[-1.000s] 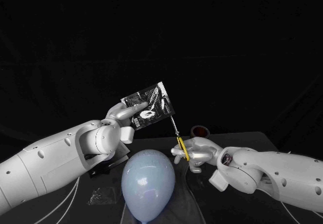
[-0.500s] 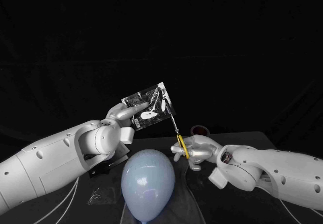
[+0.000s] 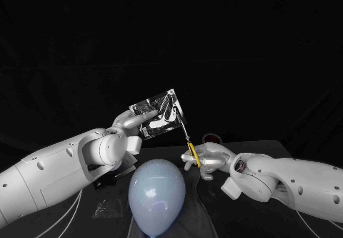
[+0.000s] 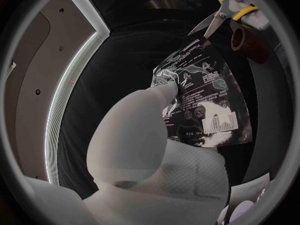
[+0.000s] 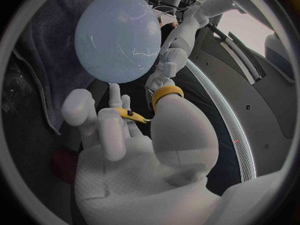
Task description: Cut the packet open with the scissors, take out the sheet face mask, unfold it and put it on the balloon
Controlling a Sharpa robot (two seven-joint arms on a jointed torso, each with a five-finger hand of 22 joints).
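Middle of the black tabletop's near edge: pale blue oval rubber balloon, long axis running away from the robot. Just left of it, flat on the tabletop: crumpled scrap of clear plastic.

Beyond the balloon's far end, slightly right: right hand, fingers curled through the yellow handles of steel-bladed scissors. Grips them with the blades pointing up, tips at the right edge of a glossy, black-printed foil face mask packet. Blades parted in the left wrist view; touching the packet or just short of it, cannot tell.

Just behind the right hand, toward the tabletop's far edge: upright dark red cylinder.

Farther and higher, above the tabletop: left hand, pinching the packet's lower left part between thumb and finger. Holds it in the air, tilted, printed face toward the robot.
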